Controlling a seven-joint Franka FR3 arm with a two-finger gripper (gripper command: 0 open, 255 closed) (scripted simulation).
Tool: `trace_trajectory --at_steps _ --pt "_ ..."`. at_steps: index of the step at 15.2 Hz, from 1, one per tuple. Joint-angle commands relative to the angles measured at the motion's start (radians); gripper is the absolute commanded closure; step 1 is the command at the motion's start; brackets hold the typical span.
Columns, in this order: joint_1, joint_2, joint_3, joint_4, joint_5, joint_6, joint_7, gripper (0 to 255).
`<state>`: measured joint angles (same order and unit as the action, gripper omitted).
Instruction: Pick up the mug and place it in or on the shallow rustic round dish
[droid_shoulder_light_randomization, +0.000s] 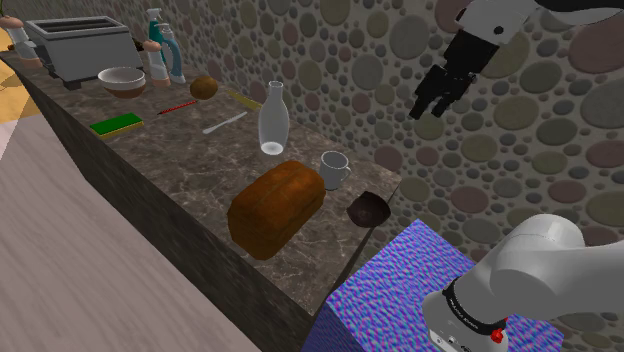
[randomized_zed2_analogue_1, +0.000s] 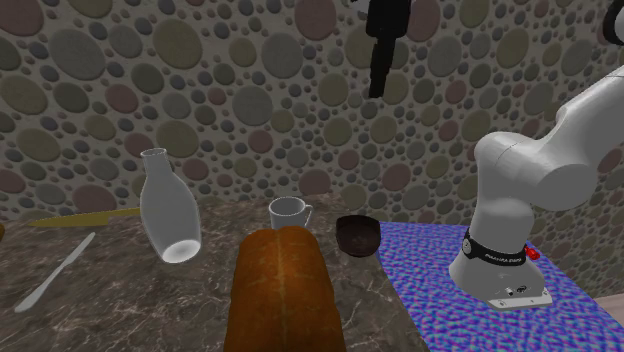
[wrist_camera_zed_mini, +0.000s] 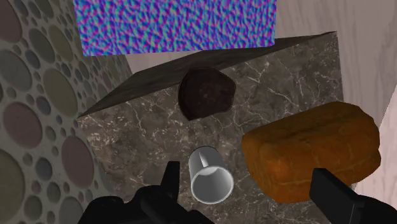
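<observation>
Shoulder view: gripper (droid_shoulder_light_randomization: 437, 100) hangs high, well above mug (droid_shoulder_light_randomization: 334, 170). Mug upright on marbled counter (droid_shoulder_light_randomization: 190, 150), between brown loaf (droid_shoulder_light_randomization: 275, 207) and dark dish (droid_shoulder_light_randomization: 368, 209).

Second exterior view: mug pale, smooth, cylindrical, handle on dish side. Dish round, shallow, rough-looking, just beside mug.

Wrist view: fingers (wrist_camera_zed_mini: 327, 184) stand wide apart, nothing held. Mug mouth sits nearer one finger, off centre. Shift sideways until you straddle it, then descend straight. Loaf crowds one side, so keep that finger clear of its crust.
</observation>
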<state>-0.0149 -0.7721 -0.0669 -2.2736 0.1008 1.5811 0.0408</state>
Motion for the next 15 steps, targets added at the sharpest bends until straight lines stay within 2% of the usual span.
trace_trajectory --at_steps 1,8,15 --pt "0.000 0.000 0.000 0.000 0.000 0.000 0.000 0" --pt "0.004 0.160 0.006 -0.078 -0.010 0.217 -0.024 0" --pt "0.010 0.372 0.008 -0.092 -0.016 0.423 -0.045 0"
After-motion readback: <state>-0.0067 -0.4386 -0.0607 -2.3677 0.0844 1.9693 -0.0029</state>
